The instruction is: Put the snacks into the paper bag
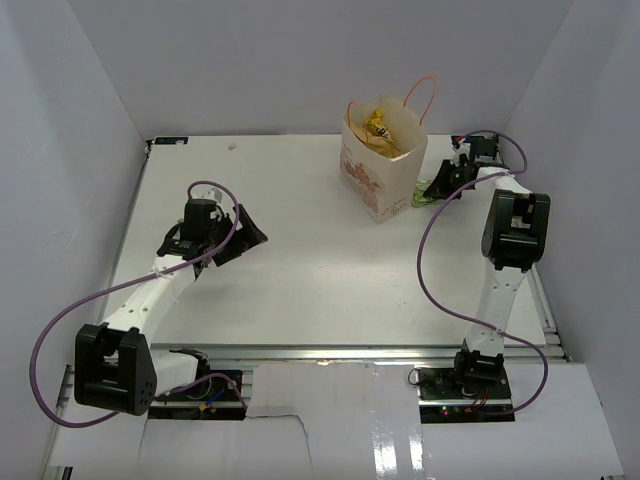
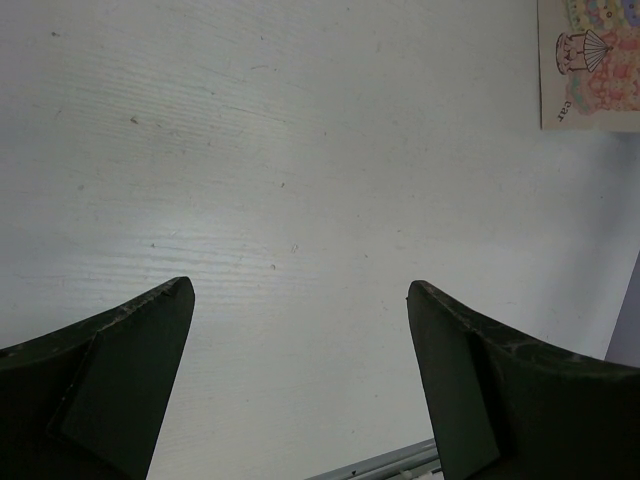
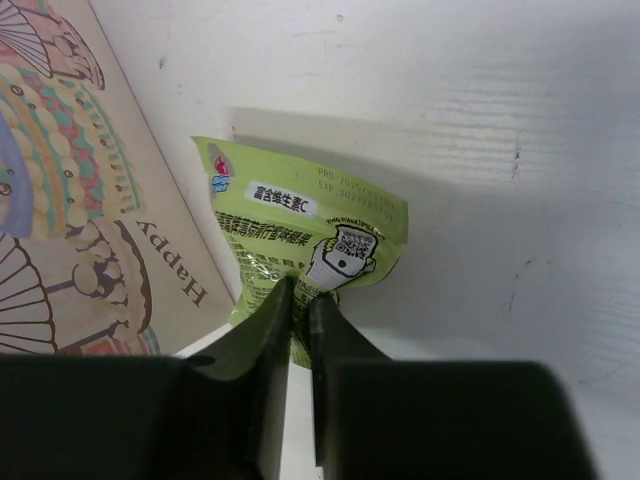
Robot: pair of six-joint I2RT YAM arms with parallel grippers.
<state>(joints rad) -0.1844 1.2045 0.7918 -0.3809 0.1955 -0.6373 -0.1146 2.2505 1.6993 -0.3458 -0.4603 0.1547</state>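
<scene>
Right fingers (image 3: 262, 335) are pinching the near edge of the light-green packet (image 3: 300, 230), almost pressed together w/ only the film between them. The packet is lying on the desk (image 1: 300, 270) just right of the paper bag (image 1: 380, 175), close against its printed side; can't tell from the wrist cam if they're touching. Left fingers (image 2: 120, 370) are hanging spread wide over bare desk, well apart from the bag, holding nothing. A yellow packet (image 1: 378, 128) is showing in the bag's mouth. I'm not seeing other snacks out on the desk, so prob. this is the last one.

How I'm planning the lift:
- Grip is on a thin edge, so I'm expecting the packet to dangle. Going slow, no jerks, or it may slip.
- Lifting straight up first, since the bag is taller than the packet and nothing is bracing it. A brush on the side could tip it.
- Crossing over the rim clear of the orange handles (image 1: 425, 95) to avoid snagging.
- Spreading the fingers only once the packet is hanging inside the mouth.
</scene>
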